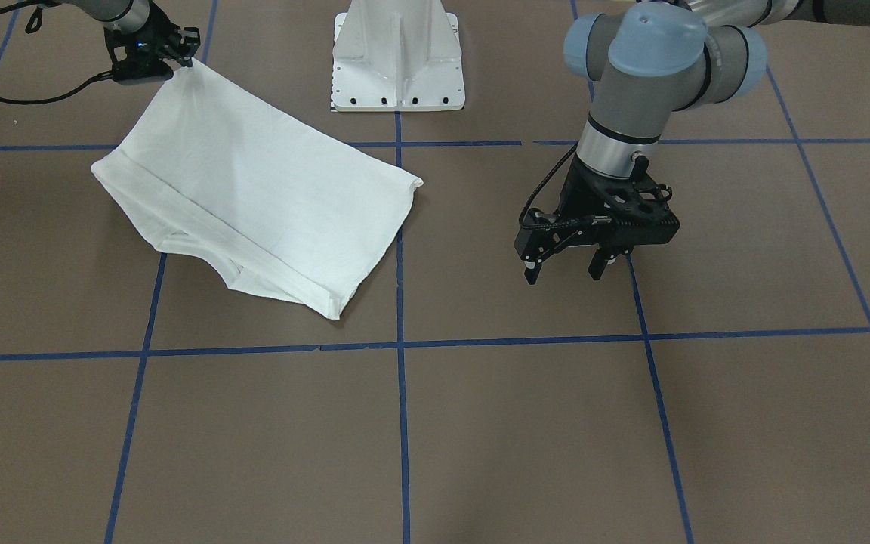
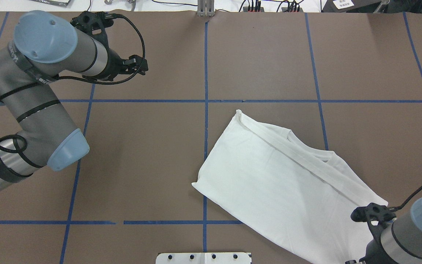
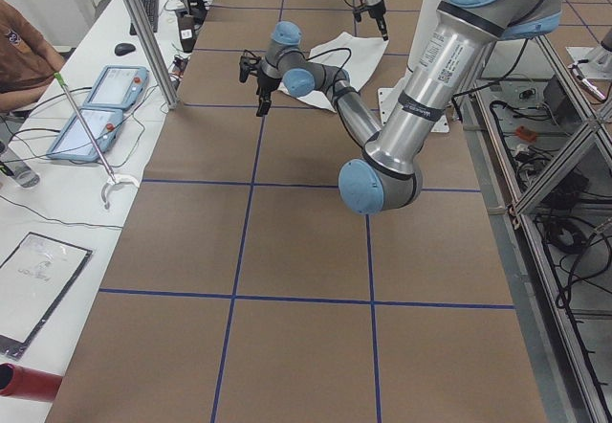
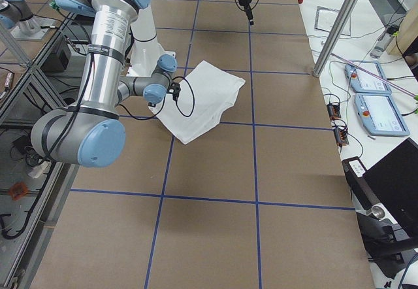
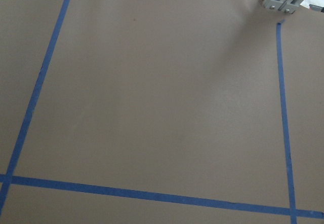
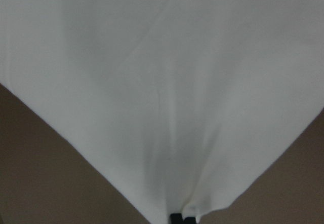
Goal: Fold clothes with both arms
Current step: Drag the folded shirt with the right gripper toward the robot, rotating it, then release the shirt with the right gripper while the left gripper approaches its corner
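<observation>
White T-shirt (image 1: 254, 204), folded into a rough rectangle, lies on the brown bench (image 1: 480, 423) in the robot's right half, near the white pedestal base (image 1: 399, 57). The right claw (image 1: 178, 57) is pinched closed on one corner of it and holds that corner raised off the bench. The left claw (image 1: 565, 276) hangs with its fingers spread over bare bench, well apart from the cloth.

Pretty even, bright overhead lighting, with only soft, faint shadows on the brown tabletop (image 1: 480, 423). The white T-shirt (image 1: 254, 204) is nearly blown out and its creases barely show. Right wrist view is dim and blurry, fabric too close to focus.
</observation>
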Robot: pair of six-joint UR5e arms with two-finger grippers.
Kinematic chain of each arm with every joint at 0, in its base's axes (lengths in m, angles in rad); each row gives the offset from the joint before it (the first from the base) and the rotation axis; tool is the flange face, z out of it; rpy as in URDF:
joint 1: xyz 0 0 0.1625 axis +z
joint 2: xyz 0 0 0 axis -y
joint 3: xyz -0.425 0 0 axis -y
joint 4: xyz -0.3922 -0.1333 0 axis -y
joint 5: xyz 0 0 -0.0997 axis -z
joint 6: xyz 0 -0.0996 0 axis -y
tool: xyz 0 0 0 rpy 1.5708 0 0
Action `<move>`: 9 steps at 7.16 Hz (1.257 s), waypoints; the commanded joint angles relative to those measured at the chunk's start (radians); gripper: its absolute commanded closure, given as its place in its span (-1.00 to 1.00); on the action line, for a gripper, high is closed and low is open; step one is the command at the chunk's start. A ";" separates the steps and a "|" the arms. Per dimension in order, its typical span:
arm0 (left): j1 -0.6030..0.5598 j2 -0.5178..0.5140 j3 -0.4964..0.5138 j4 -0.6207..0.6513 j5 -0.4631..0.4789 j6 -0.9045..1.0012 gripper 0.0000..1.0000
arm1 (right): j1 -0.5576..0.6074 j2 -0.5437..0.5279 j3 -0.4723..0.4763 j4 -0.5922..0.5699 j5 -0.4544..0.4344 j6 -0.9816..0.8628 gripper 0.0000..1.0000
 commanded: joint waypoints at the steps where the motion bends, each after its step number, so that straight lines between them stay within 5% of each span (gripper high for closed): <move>1: 0.023 -0.004 -0.008 0.000 0.004 -0.007 -1.00 | -0.073 0.047 0.001 0.001 -0.002 0.031 -1.00; 4: 0.088 -0.003 -0.034 0.002 -0.009 -0.034 -1.00 | 0.168 0.165 -0.004 0.002 0.001 0.028 -1.00; 7: 0.352 -0.018 -0.048 0.011 -0.010 -0.398 -0.95 | 0.483 0.315 -0.009 0.001 0.004 0.017 -1.00; 9: 0.490 -0.050 -0.031 0.003 0.045 -0.568 -0.83 | 0.547 0.323 -0.010 0.002 -0.001 0.016 -1.00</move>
